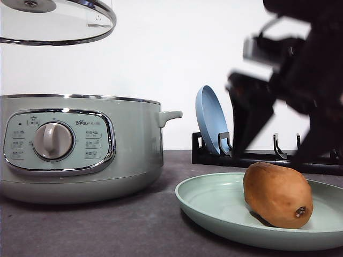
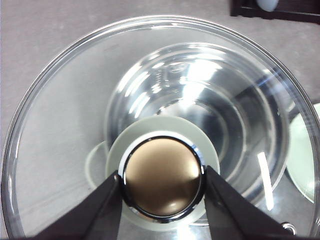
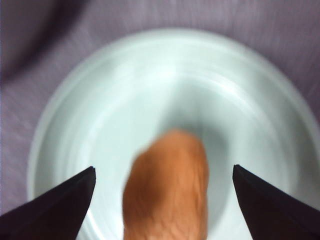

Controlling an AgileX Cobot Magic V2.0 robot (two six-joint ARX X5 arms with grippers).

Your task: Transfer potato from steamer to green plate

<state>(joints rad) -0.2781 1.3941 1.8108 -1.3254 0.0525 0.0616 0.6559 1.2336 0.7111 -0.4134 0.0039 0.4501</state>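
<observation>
The potato (image 1: pixel 276 195) lies on its side on the green plate (image 1: pixel 214 203), at the front right of the table. My right gripper (image 1: pixel 269 156) hangs blurred just above it, open, its fingers (image 3: pixel 60 210) apart on either side of the potato (image 3: pixel 167 185) without touching it; the green plate (image 3: pixel 100 100) lies beneath. The steamer (image 1: pixel 80 150) stands at the left without its lid. My left gripper (image 2: pixel 161 175) is shut on the knob (image 2: pixel 161 181) of the glass lid (image 1: pixel 53 21), held high above the steamer. Through the glass I see the steamer's bare metal inside (image 2: pixel 210 100).
A blue plate (image 1: pixel 210 120) stands upright in a black rack (image 1: pixel 257 158) behind the green plate. The steamer's side handle (image 1: pixel 170 115) points toward the rack. Dark table (image 1: pixel 107 230) shows in front of the steamer.
</observation>
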